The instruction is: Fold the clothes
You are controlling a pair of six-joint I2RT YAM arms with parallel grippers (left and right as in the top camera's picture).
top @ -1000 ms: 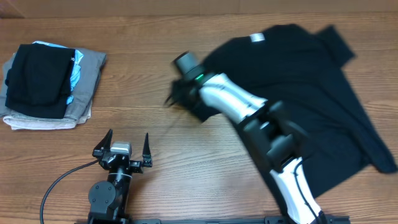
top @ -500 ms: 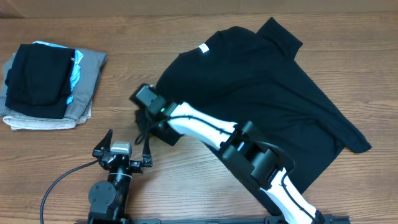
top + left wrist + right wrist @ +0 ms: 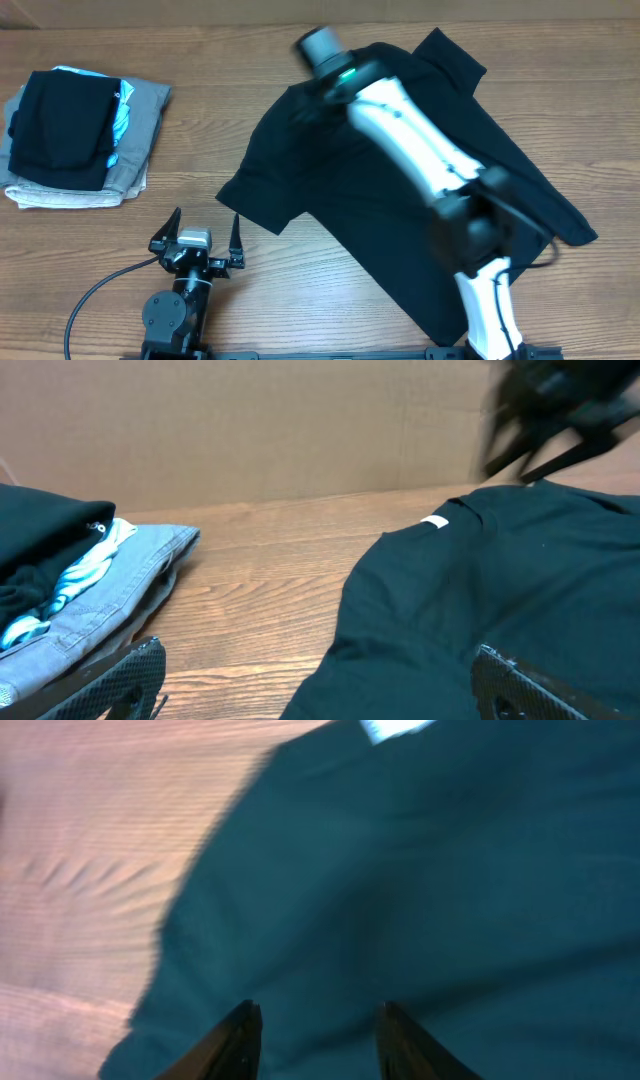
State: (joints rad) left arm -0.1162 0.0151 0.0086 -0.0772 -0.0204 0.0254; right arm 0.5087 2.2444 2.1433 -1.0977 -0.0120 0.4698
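A black T-shirt (image 3: pixel 290 170) lies spread out on the wooden table, its left sleeve pointing toward the front left. My right gripper (image 3: pixel 308 100) hovers over the shirt near the collar; its image is blurred by motion. In the right wrist view its jaws (image 3: pixel 318 1015) are open and empty above the black fabric (image 3: pixel 400 870), with the white neck label (image 3: pixel 395 728) at the top edge. My left gripper (image 3: pixel 207 222) is open and empty at the front left, just short of the sleeve. In the left wrist view the shirt (image 3: pixel 480 590) and its label (image 3: pixel 434 523) show ahead of the open jaws (image 3: pixel 320 680).
A stack of folded clothes (image 3: pixel 80 130), black on top of grey and beige, sits at the far left and also shows in the left wrist view (image 3: pixel 70 580). A brown wall (image 3: pixel 250 430) stands behind the table. A black cable (image 3: pixel 95 290) runs from the left arm's wrist.
The right gripper dragged the shirt to the left, let go of the sleeve near the left gripper, and swung up and back to the collar. The left arm has not moved.
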